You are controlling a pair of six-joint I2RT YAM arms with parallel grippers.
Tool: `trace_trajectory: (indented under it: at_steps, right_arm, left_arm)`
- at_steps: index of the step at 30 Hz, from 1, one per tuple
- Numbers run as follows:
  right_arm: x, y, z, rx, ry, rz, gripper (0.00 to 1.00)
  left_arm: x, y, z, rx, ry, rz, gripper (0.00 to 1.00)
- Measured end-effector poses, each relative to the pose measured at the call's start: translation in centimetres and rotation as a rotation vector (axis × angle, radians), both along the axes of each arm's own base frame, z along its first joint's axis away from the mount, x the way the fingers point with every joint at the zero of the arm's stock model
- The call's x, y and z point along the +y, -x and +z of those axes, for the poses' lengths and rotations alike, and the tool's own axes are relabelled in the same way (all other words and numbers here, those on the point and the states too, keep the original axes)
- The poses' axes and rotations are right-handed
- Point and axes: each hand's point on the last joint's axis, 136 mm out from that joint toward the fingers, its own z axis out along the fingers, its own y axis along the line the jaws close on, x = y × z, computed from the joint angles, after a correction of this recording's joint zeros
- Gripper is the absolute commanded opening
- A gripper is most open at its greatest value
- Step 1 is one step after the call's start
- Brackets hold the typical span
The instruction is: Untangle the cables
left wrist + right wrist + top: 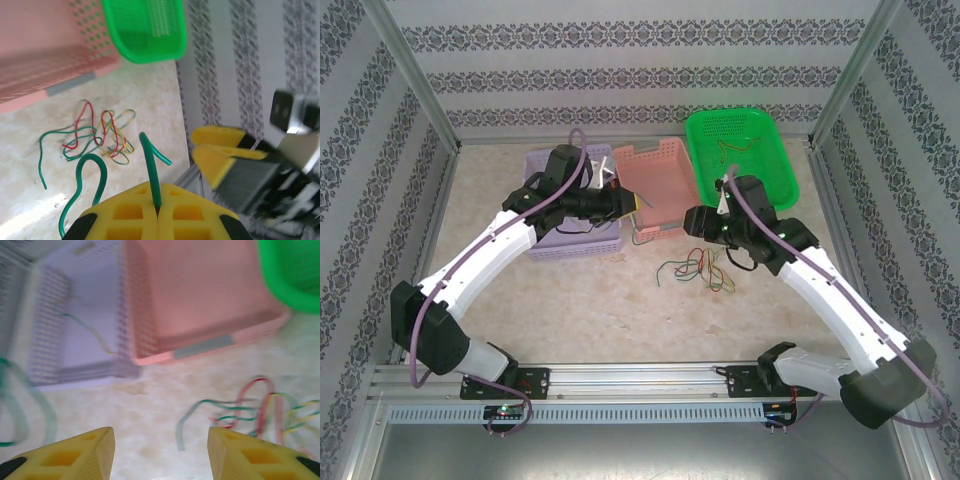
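Observation:
The cables (700, 268) lie in a loose tangle of green, yellow and red wires on the table in front of the baskets. In the left wrist view the tangle (100, 135) sits below the pink basket. My left gripper (157, 194) is shut on a single green cable (150, 167), which sticks up from between the pads and loops away to the left. In the top view the left gripper (636, 204) hovers at the pink basket's front. My right gripper (160, 455) stands open above bare table, with the tangle (255, 407) just to its right. It (697, 224) hangs high above the table.
Three baskets stand at the back: purple (552, 240), pink (660, 160) and green (775, 140). The green basket holds a wire (738, 148), and a thin green wire (90, 331) lies in the purple one. Patterned walls and metal posts enclose the table.

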Motion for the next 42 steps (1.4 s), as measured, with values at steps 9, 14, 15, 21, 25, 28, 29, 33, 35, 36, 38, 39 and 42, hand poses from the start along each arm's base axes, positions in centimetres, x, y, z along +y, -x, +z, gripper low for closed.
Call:
trace_trajectory:
  at_steps: [9, 14, 15, 21, 25, 28, 29, 33, 35, 36, 38, 39, 42]
  right_arm:
    - [3.9, 2.4, -0.6, 0.342, -0.391, -0.034, 0.43]
    - [5.0, 2.8, -0.4, 0.451, -0.508, -0.064, 0.43]
    - [5.3, 2.8, -0.2, 0.457, -0.526, -0.065, 0.43]
    - [6.7, 3.8, -1.4, 0.531, -0.584, -0.071, 0.38]
    - [7.2, 4.3, -1.8, 0.56, -0.591, -0.072, 0.37]
    - [7.3, 4.0, -1.5, 0.553, -0.605, -0.074, 0.36]
    - [7.3, 4.0, -1.4, 0.549, -0.609, -0.075, 0.36]
    - [7.4, 3.8, -1.2, 0.543, -0.617, -0.076, 0.25]
    - [7.4, 3.7, -1.2, 0.543, -0.62, -0.082, 0.2]
    - [7.4, 3.7, -1.2, 0.543, -0.622, -0.086, 0.16]
    - [7.4, 3.6, -1.2, 0.541, -0.626, -0.092, 0.08]
    - [7.3, 3.5, -1.2, 0.542, -0.625, -0.097, 0.03]
    - [7.2, 3.4, -1.5, 0.536, -0.617, -0.104, 0.0]
  left_arm:
    - [-1.5, 0.5, 1.6, -0.228, 0.058, -0.17, 0.0]
    - [-1.9, 0.2, 1.8, -0.268, 0.07, -0.195, 0.0]
    - [-1.9, 0.2, 1.7, -0.27, 0.071, -0.196, 0.0]
    - [-2.1, 0.1, 1.5, -0.27, 0.071, -0.201, 0.0]
    - [-2.4, 0.2, 1.5, -0.273, 0.073, -0.207, 0.0]
    - [-2.6, 0.4, 1.5, -0.274, 0.074, -0.213, 0.0]
    - [-2.7, 0.4, 1.5, -0.275, 0.075, -0.215, 0.0]
    - [-3.0, 0.6, 1.5, -0.278, 0.078, -0.222, 0.0]
    - [-3.1, 0.6, 1.6, -0.282, 0.078, -0.224, 0.0]
    - [-3.1, 0.6, 1.6, -0.28, 0.079, -0.222, 0.0]
    - [-3.1, 0.6, 1.6, -0.28, 0.081, -0.221, 0.0]
    - [-3.1, 0.5, 1.7, -0.281, 0.082, -0.219, 0.0]
    - [-3.2, 0.3, 1.8, -0.284, 0.086, -0.21, 0.0]
